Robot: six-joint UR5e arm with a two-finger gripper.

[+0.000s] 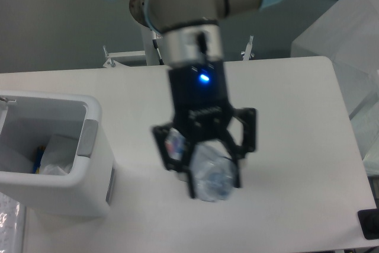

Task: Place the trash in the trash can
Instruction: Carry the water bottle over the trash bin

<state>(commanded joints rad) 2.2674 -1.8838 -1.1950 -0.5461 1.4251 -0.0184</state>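
Observation:
My gripper (pixel 212 181) hangs high above the middle of the table, close to the camera, and is shut on the crushed clear plastic bottle (pixel 211 173). The bottle's base points toward the camera, and a bit of its red-blue label (pixel 174 144) shows between the gripper's links. The white trash can (pixel 89 173) stands at the left edge of the table, to the left of the gripper. Inside it lies the crumpled translucent wrapper (pixel 56 155).
The arm's pedestal (pixel 155 42) rises at the back of the white table (pixel 296 117). Translucent plastic sheeting (pixel 343 28) stands off the table's right back corner. A dark object (pixel 368 223) sits at the bottom right corner.

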